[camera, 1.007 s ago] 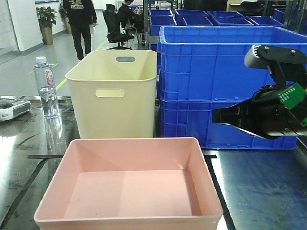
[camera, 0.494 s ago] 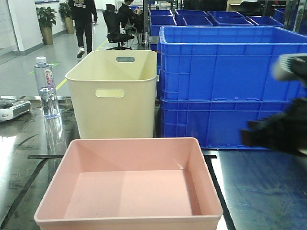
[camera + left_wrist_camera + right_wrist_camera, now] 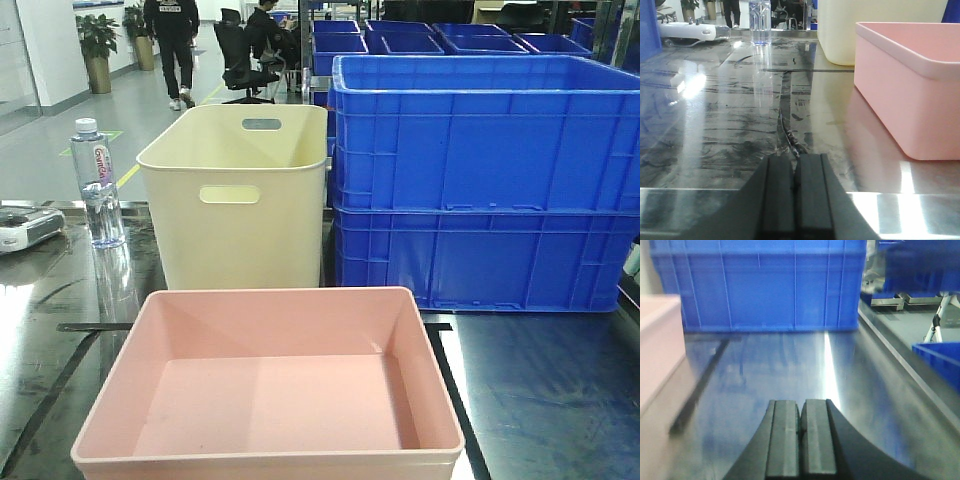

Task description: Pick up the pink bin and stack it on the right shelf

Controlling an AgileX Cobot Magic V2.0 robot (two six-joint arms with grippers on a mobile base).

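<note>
Empty pink bin (image 3: 270, 390) upright on glossy black table top (image 3: 545, 385)

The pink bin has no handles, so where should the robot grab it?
Probably the rounded rim of the pink bin, one hand on each long side wall. It is wide, shallow and open on top, so the left hand and right hand, both closed now, can come from either side.

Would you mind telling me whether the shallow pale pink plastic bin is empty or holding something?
Empty: the shallow pale pink plastic bin shows only its bare floor.

Cream bin (image 3: 236, 195) with handle slots, stacked blue crates (image 3: 480, 180), water bottle (image 3: 98, 184), potted plant (image 3: 97, 45)
</note>
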